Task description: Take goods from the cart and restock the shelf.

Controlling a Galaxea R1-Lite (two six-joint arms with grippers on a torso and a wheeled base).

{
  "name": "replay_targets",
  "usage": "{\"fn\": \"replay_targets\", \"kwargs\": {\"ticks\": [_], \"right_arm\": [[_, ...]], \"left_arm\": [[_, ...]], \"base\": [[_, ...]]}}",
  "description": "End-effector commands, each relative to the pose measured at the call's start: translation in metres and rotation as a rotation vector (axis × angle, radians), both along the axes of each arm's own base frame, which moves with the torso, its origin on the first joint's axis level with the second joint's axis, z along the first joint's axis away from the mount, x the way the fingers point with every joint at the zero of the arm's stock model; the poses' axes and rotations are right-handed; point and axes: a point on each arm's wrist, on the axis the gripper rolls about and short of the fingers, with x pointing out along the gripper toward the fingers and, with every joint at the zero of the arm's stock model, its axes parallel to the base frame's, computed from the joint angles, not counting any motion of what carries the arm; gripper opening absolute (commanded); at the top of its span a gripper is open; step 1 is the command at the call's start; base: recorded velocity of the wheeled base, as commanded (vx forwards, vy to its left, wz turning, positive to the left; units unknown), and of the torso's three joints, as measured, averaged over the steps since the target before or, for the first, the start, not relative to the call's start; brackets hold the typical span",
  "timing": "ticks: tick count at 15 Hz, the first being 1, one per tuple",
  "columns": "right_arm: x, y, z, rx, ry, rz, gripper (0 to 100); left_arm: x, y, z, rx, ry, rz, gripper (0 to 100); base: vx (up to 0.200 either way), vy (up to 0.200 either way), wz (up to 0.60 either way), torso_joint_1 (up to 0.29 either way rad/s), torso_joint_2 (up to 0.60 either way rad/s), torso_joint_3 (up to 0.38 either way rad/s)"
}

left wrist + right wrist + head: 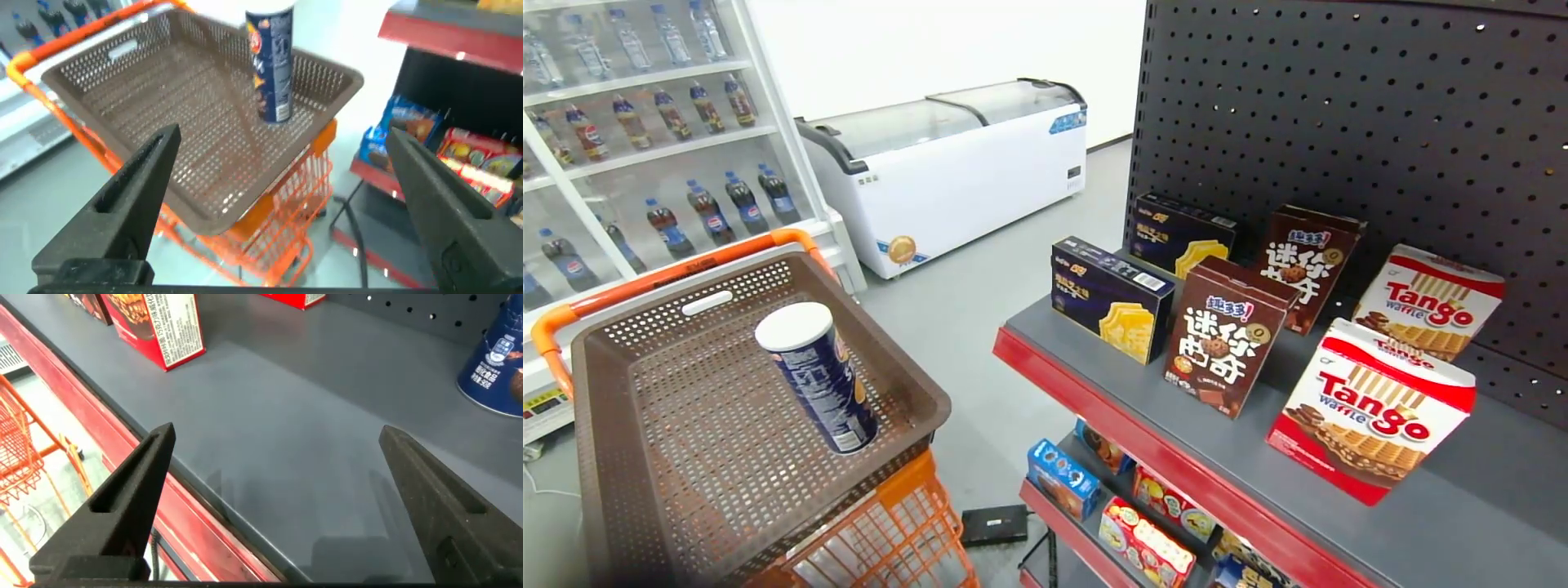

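Note:
A tall dark-blue can (821, 380) with a white lid stands upright in the brown perforated basket (703, 441) on top of the orange cart. In the left wrist view, my left gripper (282, 137) hangs open above the basket's (163, 98) near side, a short way from the can (271, 64), holding nothing. My right gripper (278, 434) is open over a bare stretch of the grey shelf (310, 416), close to its red front edge. A blue can (500, 363) stands on that shelf beyond it.
The shelf (1486, 506) carries dark-blue boxes (1111, 298), brown boxes (1229, 335) and red-and-white wafer boxes (1372, 408) before a black pegboard. Lower shelves (1143, 523) hold more goods. A chest freezer (956, 163) and a drinks cooler (645, 122) stand behind the cart.

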Motion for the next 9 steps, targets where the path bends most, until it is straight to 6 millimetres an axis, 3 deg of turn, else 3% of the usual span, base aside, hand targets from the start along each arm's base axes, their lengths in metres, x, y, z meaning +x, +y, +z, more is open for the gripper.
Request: {"fn": "replay_targets", "kwargs": {"ticks": [1,5,9], "right_arm": [[0.000,0.000,0.000,0.000,0.001,0.001,100],[0.000,0.000,0.000,0.000,0.001,0.001,100],[0.000,0.000,0.000,0.000,0.001,0.001,100]], "left_arm": [[0.049,0.000,0.023,0.022,0.187,0.026,100],[0.092,0.001,0.029,0.028,0.262,0.024,100],[0.145,0.008,0.016,0.066,0.343,0.006,100]], "base": [[0.000,0.000,0.00,0.000,0.00,0.000],[0.000,0.000,0.00,0.000,0.00,0.000],[0.000,0.000,0.00,0.000,0.00,0.000]]}}
